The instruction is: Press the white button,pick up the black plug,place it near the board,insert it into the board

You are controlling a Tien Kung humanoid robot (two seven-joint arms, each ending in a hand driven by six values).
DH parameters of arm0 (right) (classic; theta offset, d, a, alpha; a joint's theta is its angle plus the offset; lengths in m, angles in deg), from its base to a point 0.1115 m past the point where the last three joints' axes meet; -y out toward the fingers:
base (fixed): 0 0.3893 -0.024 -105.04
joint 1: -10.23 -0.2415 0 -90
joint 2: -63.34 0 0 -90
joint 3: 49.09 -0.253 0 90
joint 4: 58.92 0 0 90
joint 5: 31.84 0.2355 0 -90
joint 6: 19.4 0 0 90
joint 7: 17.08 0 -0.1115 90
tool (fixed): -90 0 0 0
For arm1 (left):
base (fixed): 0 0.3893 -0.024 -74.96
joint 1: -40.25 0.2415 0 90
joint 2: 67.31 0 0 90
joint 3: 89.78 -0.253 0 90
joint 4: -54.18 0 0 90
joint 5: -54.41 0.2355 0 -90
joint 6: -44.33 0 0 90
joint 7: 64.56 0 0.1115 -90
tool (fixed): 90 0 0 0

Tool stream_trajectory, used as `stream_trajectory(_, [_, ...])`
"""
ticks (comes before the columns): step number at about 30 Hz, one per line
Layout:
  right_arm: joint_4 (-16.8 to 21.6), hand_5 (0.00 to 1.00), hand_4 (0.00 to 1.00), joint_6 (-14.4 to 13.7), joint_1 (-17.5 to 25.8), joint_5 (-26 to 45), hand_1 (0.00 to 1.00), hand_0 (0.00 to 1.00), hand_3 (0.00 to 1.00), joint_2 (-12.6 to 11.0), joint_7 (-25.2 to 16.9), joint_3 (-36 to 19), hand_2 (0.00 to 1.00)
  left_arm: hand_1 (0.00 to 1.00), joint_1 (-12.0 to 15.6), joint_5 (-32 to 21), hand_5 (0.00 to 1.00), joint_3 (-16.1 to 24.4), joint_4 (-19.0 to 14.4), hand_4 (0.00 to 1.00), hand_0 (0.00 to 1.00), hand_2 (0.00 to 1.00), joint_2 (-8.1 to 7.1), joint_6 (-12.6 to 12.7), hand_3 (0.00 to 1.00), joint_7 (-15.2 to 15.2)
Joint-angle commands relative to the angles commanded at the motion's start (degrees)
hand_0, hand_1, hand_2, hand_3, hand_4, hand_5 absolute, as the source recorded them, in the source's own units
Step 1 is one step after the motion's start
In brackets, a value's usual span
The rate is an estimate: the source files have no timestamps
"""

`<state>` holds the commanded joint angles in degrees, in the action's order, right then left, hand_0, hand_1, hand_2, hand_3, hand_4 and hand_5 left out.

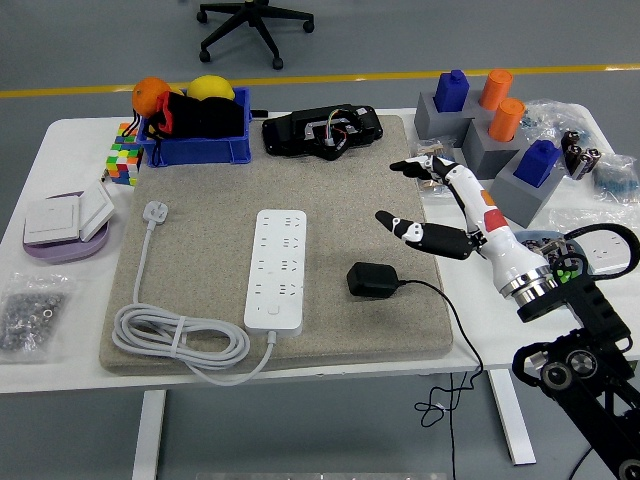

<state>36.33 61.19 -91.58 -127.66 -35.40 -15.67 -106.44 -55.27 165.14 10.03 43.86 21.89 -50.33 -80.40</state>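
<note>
Fingers (pixel 415 168) on the right hand (pixel 450 205) are spread wide and hold nothing. The hand floats over the right side of the grey mat (pixel 200 300), and its thumb (pixel 400 226) points left. It comes in on a white and black arm (pixel 560 320) from the lower right corner. Just below the thumb, and not touching it, the black plug (pixel 372 280) lies flat on the mat. A thin black wire (pixel 445 330) runs from the plug to the right and hangs over the near edge of the white table (pixel 60 370). To the left of the plug is the white power strip (pixel 279 270), lying long and straight in the middle of the mat, with a small round white button (pixel 273 310) near its close end. Its white cord (pixel 180 340) sits in loops at the lower left of the mat, and the white plug (pixel 155 212) on the end of that cord lies higher up on the left. At the back of the mat there is a black gadget (pixel 320 130) and a blue bin (pixel 195 140) with an orange (pixel 152 92) and a lemon (pixel 212 87) on top. A colourful cube (pixel 123 160) sits by the bin. White switches (pixel 65 220) rest on the far left. Grey blocks (pixel 480 130) with blue and orange pegs stand behind the hand.
</note>
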Motion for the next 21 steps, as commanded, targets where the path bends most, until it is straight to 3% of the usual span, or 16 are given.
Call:
stream_trajectory(5, [-0.1,0.379,0.893,0.6,-2.5,-0.3,0.631,0.706,0.686,-0.1,1.4,4.6,0.639,0.631,-0.1,0.1,0.392,0.0,0.0,0.563,0.626,0.636,-0.08,0.0,0.692,0.0])
stream_trajectory(6, [-0.2,0.379,0.889,0.7,-3.2,-0.4,0.5,0.544,0.666,-0.1,1.9,5.7,0.502,0.631,-0.1,0.1,0.393,0.0,0.0,0.562,0.626,0.636,-0.08,0.0,0.692,0.0])
stream_trajectory(12, [-0.6,0.379,0.889,2.1,-6.0,-3.2,0.5,0.544,0.666,0.1,7.2,11.8,0.502,0.631,0.0,-0.1,0.393,0.0,0.0,0.562,0.626,0.636,-0.12,0.0,0.692,0.0])
stream_trajectory(13, [-0.6,0.381,0.885,2.3,-6.3,-3.7,0.276,0.392,0.655,0.2,8.0,12.5,0.308,0.63,0.0,-0.1,0.392,0.0,0.0,0.562,0.626,0.636,-0.13,0.0,0.693,0.0])
stream_trajectory(17, [-1.7,0.381,0.885,3.2,-8.5,-5.7,0.276,0.392,0.655,1.0,12.3,16.4,0.308,0.63,0.0,-0.3,0.392,-0.1,0.0,0.562,0.626,0.636,-0.2,0.0,0.693,0.0])
stream_trajectory(18, [-2.0,0.386,0.883,3.2,-8.8,-5.9,0.113,0.199,0.655,1.1,12.8,16.9,0.191,0.63,0.0,-0.3,0.394,-0.1,0.0,0.562,0.627,0.636,-0.21,0.0,0.692,0.0])
stream_trajectory(21, [-3.6,0.386,0.883,2.1,-10.2,-6.1,0.113,0.199,0.655,1.9,14.7,18.7,0.191,0.63,0.0,-0.4,0.394,-0.1,0.0,0.562,0.627,0.636,-0.24,0.0,0.692,0.0])
